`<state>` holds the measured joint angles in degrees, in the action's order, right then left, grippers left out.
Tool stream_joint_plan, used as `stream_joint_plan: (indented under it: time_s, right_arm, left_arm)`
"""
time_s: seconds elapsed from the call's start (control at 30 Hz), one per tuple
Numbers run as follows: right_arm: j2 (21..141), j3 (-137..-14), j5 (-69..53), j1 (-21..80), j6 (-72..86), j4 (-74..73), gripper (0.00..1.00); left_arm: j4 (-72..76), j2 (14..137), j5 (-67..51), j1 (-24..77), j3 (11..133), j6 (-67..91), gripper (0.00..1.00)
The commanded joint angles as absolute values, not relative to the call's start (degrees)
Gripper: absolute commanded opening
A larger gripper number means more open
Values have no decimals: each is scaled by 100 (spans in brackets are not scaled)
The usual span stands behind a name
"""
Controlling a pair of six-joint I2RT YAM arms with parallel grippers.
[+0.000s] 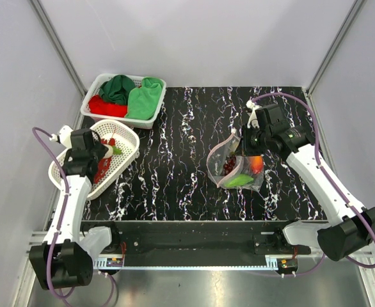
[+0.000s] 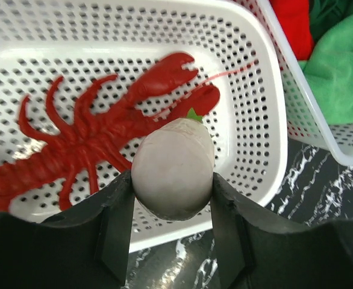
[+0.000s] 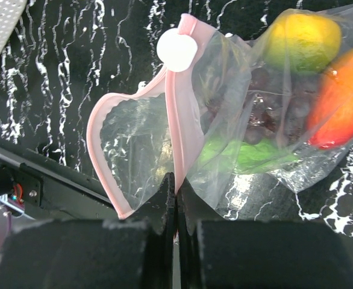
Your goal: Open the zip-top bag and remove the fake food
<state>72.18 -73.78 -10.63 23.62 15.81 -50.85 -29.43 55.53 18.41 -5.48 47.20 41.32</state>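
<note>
On the worktop (image 1: pixel 175 182), the right pincer (image 3: pixel 175 182) clamps the zip-top bag (image 3: pixel 137 141) of fruit (image 3: pixel 297 42), the left pincer (image 2: pixel 170 180) a radish (image 2: pixel 173 153) over the lobster's (image 2: pixel 98 132) basket (image 2: pixel 258 114).

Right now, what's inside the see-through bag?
Inside the zip-top bag are a yellow-green fruit, an orange-red fruit, dark grapes and a green vegetable. Whatever lies under them is hidden by the pile and crinkly plastic.

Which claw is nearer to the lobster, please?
Left. The left claw holds a radish over the lobster; the right claw pinches the bag across the table.
</note>
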Motion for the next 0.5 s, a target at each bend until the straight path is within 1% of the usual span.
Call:
stream_joint_plan:
  time_s: [0.0, 0.03, 0.1, 0.17, 0.2, 0.33, 0.37, 0.4, 0.43, 0.47]
  right_arm:
    - [7137, -7392, -1309, 2347, 1538, -4922, 0]
    - [7137, -7392, -1336, 2347, 1538, -4913, 0]
    - [7128, -7383, -1406, 2347, 1529, -4904, 0]
    - [7119, -7383, -1432, 2347, 1538, -4896, 0]
    - [7119, -7383, -1433, 2347, 1529, -4887, 0]
    - [7093, -7374, -1529, 2347, 1547, -4878, 0]
    - [7075, -7374, -1564, 2347, 1556, -4878, 0]
    - [7075, -7374, -1582, 2347, 1547, -4861, 0]
    - [7066, -7383, -1608, 2347, 1564, -4869, 0]
    - [7049, -7392, -1652, 2347, 1564, -4852, 0]
  left_arm:
    - [-2452, 5634, 1221, -624, 4545, 4745, 33]
    - [-2504, 5616, 1256, -624, 4527, 4790, 48]
    - [-2514, 5555, 1240, -624, 4456, 4808, 72]
    - [-2627, 5458, 1248, -624, 4465, 4808, 89]
    - [-2671, 5415, 1239, -624, 4474, 4825, 99]
    - [-2681, 5082, 731, -615, 4623, 4729, 99]
    - [-2620, 5002, 564, -598, 4614, 4702, 97]
    - [-2523, 4914, 136, -528, 4623, 4606, 94]
    - [-2288, 4774, -120, -423, 4623, 4553, 86]
    - [-2146, 4738, -349, -257, 4640, 4509, 83]
